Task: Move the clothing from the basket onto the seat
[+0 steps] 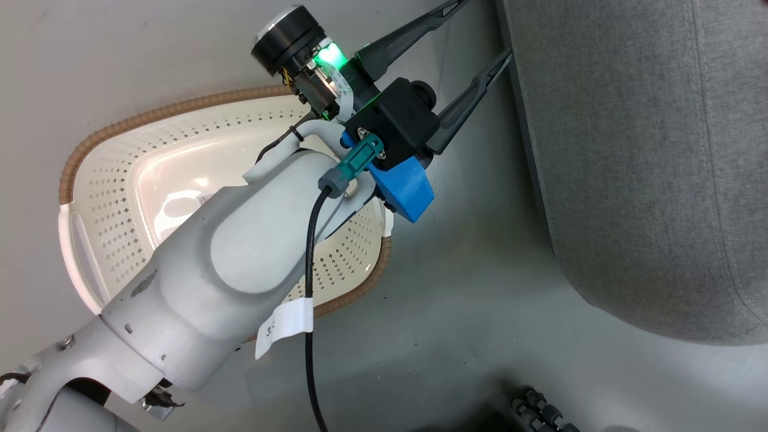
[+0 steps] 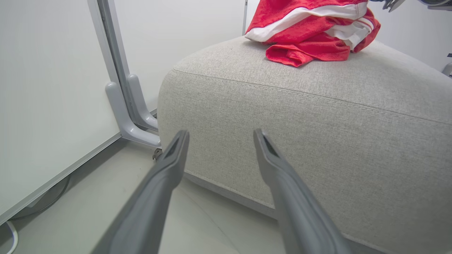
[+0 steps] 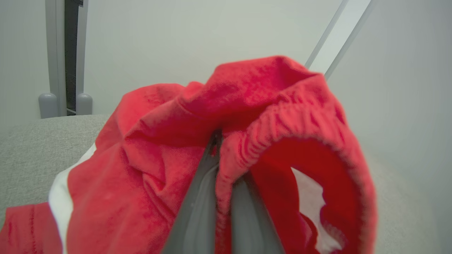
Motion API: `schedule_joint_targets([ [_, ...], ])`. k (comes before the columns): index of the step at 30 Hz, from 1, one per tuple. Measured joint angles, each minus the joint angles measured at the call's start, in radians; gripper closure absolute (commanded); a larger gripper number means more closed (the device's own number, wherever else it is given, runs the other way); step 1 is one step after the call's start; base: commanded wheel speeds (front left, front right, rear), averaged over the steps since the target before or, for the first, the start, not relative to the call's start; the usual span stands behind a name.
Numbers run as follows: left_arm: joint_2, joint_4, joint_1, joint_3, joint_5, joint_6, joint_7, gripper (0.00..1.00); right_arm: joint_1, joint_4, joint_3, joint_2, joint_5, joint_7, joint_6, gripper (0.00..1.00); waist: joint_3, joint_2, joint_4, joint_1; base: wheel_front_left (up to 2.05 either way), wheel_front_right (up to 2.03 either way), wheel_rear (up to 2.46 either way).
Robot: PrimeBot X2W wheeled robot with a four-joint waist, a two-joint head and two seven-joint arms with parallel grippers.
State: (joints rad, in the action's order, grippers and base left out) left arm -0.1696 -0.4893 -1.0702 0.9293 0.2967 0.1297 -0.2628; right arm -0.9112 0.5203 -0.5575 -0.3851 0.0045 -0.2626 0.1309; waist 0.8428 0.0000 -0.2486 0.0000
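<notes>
Clothing (image 2: 303,46) lies on the seat (image 2: 317,116); our right gripper (image 3: 218,144) pinches it, our left gripper (image 2: 220,134) gapes empty beside the seat.

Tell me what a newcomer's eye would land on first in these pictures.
The red-and-white clothing stands out first, heaped on top of the light grey seat, and the right gripper is shut on a fold of it. Next comes the cream basket on the floor beside the seat. No clothing shows in its visible part, and the left gripper hangs open between basket and seat.
</notes>
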Motion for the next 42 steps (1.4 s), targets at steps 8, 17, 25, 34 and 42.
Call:
schedule_joint_targets([
  [8,-0.001,0.009,0.04,-0.021,0.004,-0.006,0.0,0.0,0.103,-0.064,-0.003,0.054,0.008,0.0,0.0,0.0,-0.065,0.0,-0.01,0.0,0.0,0.0,0.0],
  [17,0.012,0.05,0.167,-0.103,0.025,-0.022,0.0,0.0,0.342,-0.178,0.034,0.127,-0.001,0.0,0.0,0.0,-0.204,0.0001,-0.013,-0.0001,0.0,0.0,0.0],
  [25,0.027,0.116,0.32,-0.245,0.024,-0.053,0.0,0.0,0.469,-0.248,0.128,0.145,0.017,0.0,0.0,0.0,-0.347,0.0001,0.006,-0.0001,0.0,0.0,0.0],
  [34,0.049,0.171,0.49,-0.413,-0.027,-0.059,0.0,0.0,0.536,-0.314,0.297,0.174,0.025,0.0,0.0,0.0,-0.482,0.0,0.074,-0.0001,0.0,0.0,0.0],
  [42,0.075,0.227,0.632,-0.572,-0.076,-0.059,0.0,0.0,0.569,-0.32,0.416,0.201,0.032,0.0,0.0,0.0,-0.58,0.0001,0.155,-0.0002,0.0,0.0,0.0],
])
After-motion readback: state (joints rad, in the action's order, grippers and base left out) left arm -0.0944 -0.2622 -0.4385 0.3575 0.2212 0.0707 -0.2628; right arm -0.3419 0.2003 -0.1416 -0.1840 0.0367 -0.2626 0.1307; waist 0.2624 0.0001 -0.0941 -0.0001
